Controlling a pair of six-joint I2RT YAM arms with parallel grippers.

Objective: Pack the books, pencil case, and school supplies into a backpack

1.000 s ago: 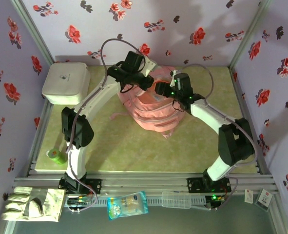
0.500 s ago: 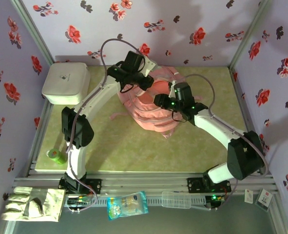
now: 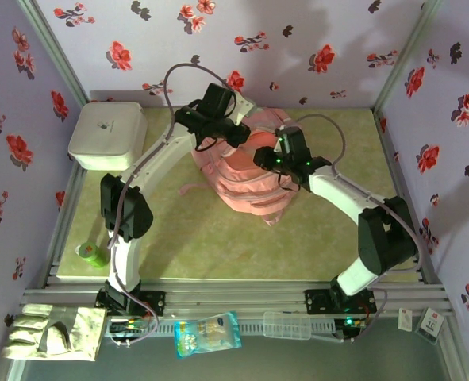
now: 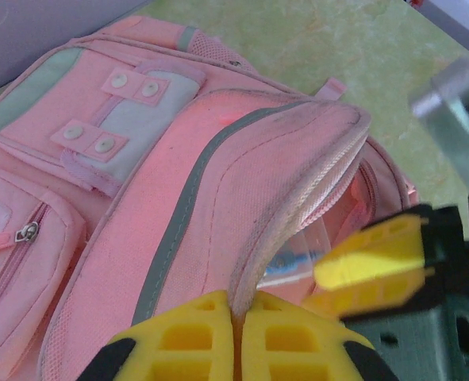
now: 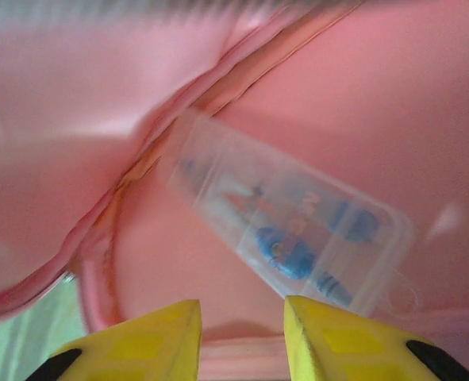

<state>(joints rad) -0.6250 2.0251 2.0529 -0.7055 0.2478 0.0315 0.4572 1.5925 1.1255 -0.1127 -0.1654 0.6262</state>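
The pink backpack (image 3: 242, 189) lies in the middle of the table. My left gripper (image 4: 240, 313) is shut on the pale-trimmed edge of its top flap (image 4: 297, 214) and holds the opening up. My right gripper (image 5: 242, 325) is at the mouth of the backpack, jaws apart with nothing between them. Just beyond its fingertips a small clear packet with blue contents (image 5: 297, 230) lies on the pink lining inside. In the left wrist view the packet (image 4: 301, 258) shows under the lifted flap, next to a yellow finger (image 4: 373, 262) of the right gripper. A green roll (image 3: 91, 254) stands at the table's near left edge.
A white rounded box (image 3: 107, 135) sits at the back left corner. Off the table's near edge lie a pale glove (image 3: 51, 332), a blue-white bag (image 3: 208, 333) and a clear container (image 3: 286, 324). Flowered walls close in the sides and back.
The right arm dipped toward the near side of the backpack, then came back a little toward the opening. The left arm has held still with the flap.
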